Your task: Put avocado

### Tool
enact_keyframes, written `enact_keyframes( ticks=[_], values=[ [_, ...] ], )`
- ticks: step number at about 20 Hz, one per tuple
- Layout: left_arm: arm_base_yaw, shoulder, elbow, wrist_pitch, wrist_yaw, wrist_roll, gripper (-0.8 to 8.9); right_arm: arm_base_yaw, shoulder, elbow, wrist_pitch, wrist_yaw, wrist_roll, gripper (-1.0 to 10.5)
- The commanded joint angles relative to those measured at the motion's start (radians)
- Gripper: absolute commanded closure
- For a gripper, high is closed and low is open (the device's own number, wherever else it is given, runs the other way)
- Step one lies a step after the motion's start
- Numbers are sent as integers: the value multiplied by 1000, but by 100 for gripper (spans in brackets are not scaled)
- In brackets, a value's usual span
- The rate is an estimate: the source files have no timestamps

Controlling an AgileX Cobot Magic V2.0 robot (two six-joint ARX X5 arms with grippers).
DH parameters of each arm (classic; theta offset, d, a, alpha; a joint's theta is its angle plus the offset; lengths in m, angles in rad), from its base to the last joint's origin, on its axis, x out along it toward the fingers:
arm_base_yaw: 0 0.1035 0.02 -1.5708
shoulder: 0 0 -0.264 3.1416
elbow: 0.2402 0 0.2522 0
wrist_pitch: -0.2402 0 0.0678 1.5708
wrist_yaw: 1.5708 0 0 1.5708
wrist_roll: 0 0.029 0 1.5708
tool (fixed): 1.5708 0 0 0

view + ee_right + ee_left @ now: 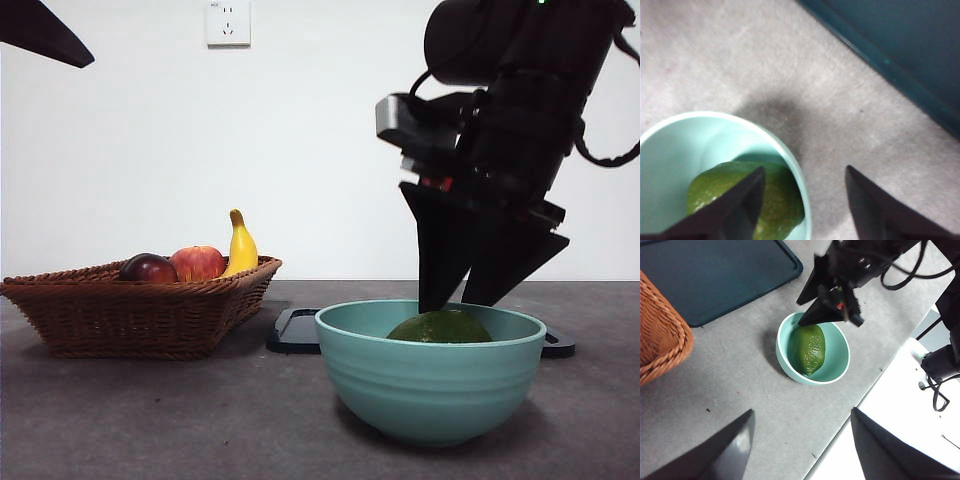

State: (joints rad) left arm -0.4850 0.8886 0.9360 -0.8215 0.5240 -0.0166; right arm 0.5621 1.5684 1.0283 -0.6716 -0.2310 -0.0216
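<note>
Right tool [458, 300] is half open and closing at the teal bowl's [430, 390] far rim, gripping nothing. One jaw looks close enough to catch that rim and tip the bowl. Inside it rests the avocado [440, 327], just beneath the tips. Left tool [800, 440] waits open.

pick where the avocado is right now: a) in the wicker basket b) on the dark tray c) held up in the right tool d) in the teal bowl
d: the avocado lies inside the bowl, and the right tool is closing at its rim, not gripping the fruit.
</note>
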Motion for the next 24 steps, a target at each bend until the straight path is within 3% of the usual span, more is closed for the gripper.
enact_keyframes(
  ticks=[1,5,18,24],
  values=[
    [-6,6,8,6,5,10,506,7,26,18,9,4,-14,760],
    [-6,6,8,6,5,10,506,8,27,18,21,3,-14,925],
    [-6,6,8,6,5,10,506,32,-8,22,47,-4,-11,932],
    [-6,6,8,6,5,13,506,8,-33,129,26,5,18,932]
  ],
)
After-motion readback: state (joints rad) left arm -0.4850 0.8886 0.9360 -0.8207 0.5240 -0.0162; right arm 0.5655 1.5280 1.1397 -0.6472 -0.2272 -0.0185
